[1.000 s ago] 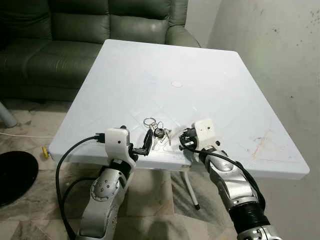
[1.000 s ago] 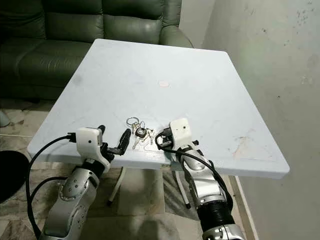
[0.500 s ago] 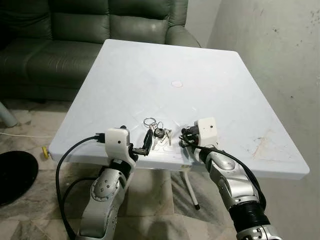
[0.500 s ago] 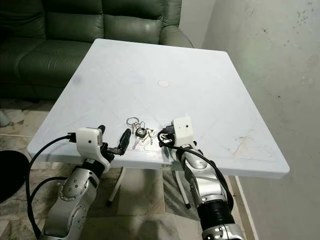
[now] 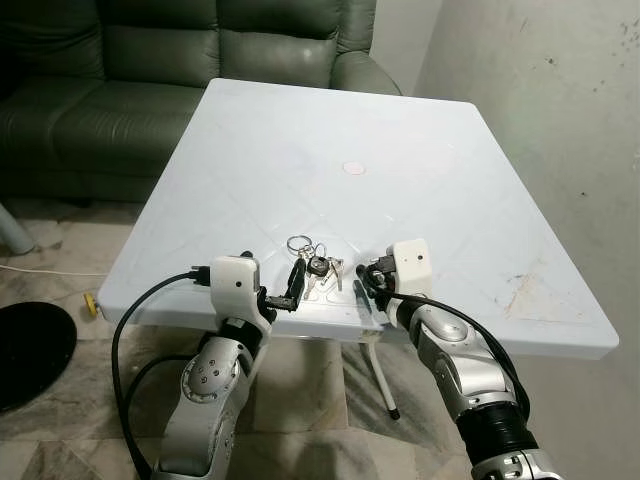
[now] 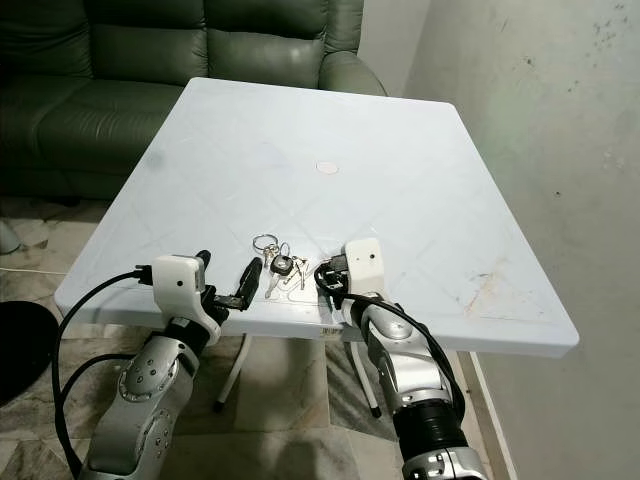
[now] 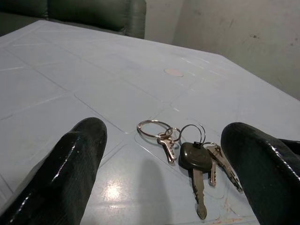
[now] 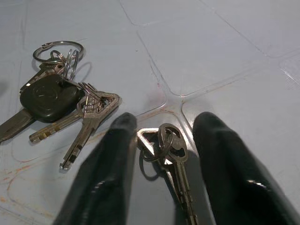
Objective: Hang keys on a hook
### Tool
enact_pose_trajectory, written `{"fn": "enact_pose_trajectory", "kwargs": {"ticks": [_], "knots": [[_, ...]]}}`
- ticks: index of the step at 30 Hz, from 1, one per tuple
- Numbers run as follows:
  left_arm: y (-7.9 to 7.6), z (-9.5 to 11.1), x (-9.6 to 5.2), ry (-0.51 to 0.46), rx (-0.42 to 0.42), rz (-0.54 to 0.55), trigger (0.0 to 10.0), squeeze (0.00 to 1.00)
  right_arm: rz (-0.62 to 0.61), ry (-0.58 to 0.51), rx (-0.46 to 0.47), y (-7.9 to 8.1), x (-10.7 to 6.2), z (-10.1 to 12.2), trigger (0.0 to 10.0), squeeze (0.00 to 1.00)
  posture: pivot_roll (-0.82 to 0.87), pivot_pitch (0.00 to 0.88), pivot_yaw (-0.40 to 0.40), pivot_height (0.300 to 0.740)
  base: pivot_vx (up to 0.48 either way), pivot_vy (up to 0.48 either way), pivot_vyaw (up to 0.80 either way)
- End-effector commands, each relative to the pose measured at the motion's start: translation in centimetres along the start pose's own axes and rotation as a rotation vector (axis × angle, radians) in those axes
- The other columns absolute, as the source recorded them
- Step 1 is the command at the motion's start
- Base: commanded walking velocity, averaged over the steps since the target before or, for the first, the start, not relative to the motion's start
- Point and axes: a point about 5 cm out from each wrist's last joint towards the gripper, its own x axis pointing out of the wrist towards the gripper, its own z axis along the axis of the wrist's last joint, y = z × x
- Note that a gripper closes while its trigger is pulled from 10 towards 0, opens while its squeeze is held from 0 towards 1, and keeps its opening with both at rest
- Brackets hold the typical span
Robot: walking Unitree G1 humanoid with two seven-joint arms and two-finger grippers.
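keys on a ring [image 5: 313, 262], one with a black head, lay flat on the white worktop [image 5: 330, 130] close to its near edge, and a smaller separate key pair [image 8: 169, 152] lay on the worktop just beside them. the left tool [image 7: 164, 183] rested at the near edge with its two black fingers [image 7: 70, 173] spread apart, pointing at the ring bunch without touching it. the right tool [image 8: 164, 168] sat low at the near edge with its fingers [image 8: 108, 178] parted on either side of the small key pair, not closed on it, while a green sofa [image 5: 150, 60] stood beyond the worktop's far edge.
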Motion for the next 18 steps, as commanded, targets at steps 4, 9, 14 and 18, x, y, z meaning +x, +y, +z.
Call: {"fn": "enact_pose_trajectory", "kwargs": {"ticks": [4,9,14,18], "knots": [[-0.9,0.2,0.2,-0.013,-0.011,-0.023,10.0,0.0,-0.017,0.0,0.001,-0.5,-0.1,0.1,10.0,1.0,0.01,0.044,-0.112,0.74,0.0,0.0,0.0],[-1.0,0.2,0.2,-0.013,-0.01,-0.028,10.0,0.0,-0.012,0.01,-0.001,-0.6,-0.2,-0.1,10.0,1.0,0.01,0.042,-0.113,0.74,0.0,0.0,0.0],[-1.0,0.2,0.2,-0.012,-0.009,-0.027,10.0,0.0,0.028,0.058,0.001,-0.3,-0.3,-0.7,10.0,0.0,0.01,0.041,-0.114,0.74,0.0,0.0,0.0],[-1.1,0.2,0.2,-0.012,-0.008,-0.027,10.0,0.0,0.046,0.098,0.026,0.1,-0.3,-1.2,10.0,0.0,0.01,0.042,-0.114,0.74,0.0,0.0,0.0]]}}
